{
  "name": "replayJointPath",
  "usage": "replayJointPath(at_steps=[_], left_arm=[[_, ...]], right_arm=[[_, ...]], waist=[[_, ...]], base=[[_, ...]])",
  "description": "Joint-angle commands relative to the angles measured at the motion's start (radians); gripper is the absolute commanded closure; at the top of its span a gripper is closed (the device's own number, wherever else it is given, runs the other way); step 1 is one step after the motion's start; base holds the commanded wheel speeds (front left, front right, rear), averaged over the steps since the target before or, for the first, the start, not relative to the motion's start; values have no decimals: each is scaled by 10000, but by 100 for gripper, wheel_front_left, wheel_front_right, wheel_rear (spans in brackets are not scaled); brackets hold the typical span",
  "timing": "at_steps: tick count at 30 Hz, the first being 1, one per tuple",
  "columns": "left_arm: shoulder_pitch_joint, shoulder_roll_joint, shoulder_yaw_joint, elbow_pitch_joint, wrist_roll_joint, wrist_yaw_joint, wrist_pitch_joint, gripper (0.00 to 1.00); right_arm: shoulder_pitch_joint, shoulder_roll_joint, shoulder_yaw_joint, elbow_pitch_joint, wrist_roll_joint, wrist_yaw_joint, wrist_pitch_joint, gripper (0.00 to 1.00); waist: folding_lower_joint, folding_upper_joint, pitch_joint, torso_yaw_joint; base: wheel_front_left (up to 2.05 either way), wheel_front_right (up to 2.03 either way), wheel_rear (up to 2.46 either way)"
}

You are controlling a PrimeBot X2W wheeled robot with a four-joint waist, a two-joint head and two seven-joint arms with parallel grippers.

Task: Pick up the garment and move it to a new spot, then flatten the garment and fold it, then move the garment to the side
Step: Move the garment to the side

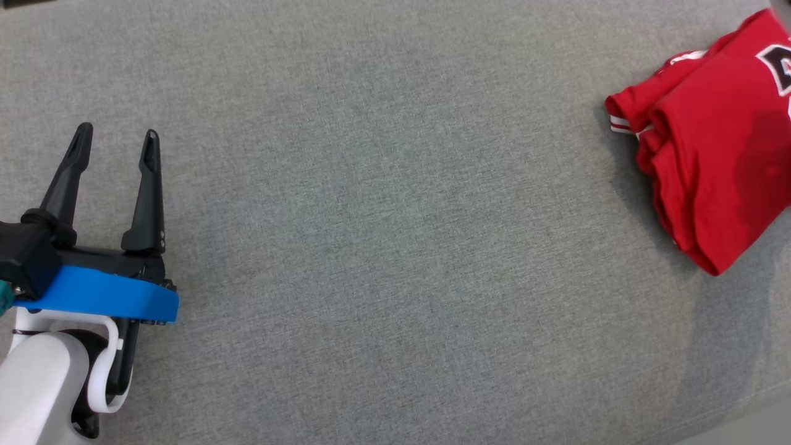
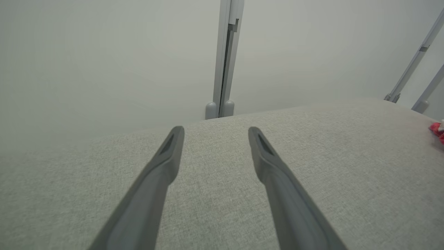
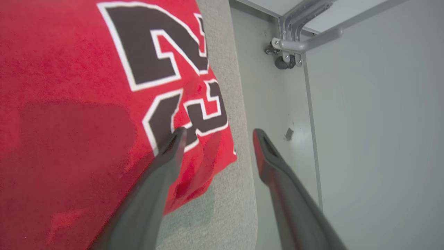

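Note:
The garment [image 1: 717, 148] is a red shirt, folded into a compact bundle at the far right of the grey fabric table [image 1: 383, 235]. Its black, white-edged number faces up in the right wrist view, where the garment [image 3: 76, 114] lies under my right gripper [image 3: 216, 133]. That gripper is open above the garment's corner near the table edge, with nothing between its fingers. My left gripper [image 1: 116, 131] stands open over bare table at the lower left, far from the garment. A sliver of the red garment [image 2: 437, 130] shows at the right edge of the left wrist view.
The table's right edge [image 3: 248, 146] runs just past the garment, with pale floor and a metal frame leg [image 3: 295, 38] beyond. Behind the table's far edge stand a grey post [image 2: 225, 59] and slanted struts [image 2: 412, 66] against a white wall.

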Motion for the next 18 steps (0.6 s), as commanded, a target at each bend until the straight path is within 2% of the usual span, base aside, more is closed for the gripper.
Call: replayJointPath(at_steps=[1, 4, 8, 15, 18], left_arm=[[-29, 10, -19, 43, 45, 21, -36, 0], [59, -142, -119, 212, -17, -34, -157, 0], [264, -502, -144, 644, -231, -78, -533, 0], [1061, -1131, -74, 1504, -714, -105, -1108, 0], [1484, -1356, -15, 1847, -891, -208, -1274, 0]], right_arm=[[188, 207, -370, 262, -195, -2, 219, 0], [314, 701, -1012, 351, -378, -2, 103, 0], [907, 1458, -1718, -237, -158, -1, -800, 0], [3251, 2648, -1848, -3245, 431, -1, -3320, 0], [4628, 3017, -1779, -4696, 562, -2, -4028, 0]], waist=[[-1, 0, -126, -29], [-1, 0, -484, -12], [-1, 0, -1240, 95], [-1, 0, -2667, 421], [-1, 0, -3163, 681]], base=[[0, 0, 0], [0, 0, 0], [0, 0, 0], [0, 0, 0], [0, 0, 0]])
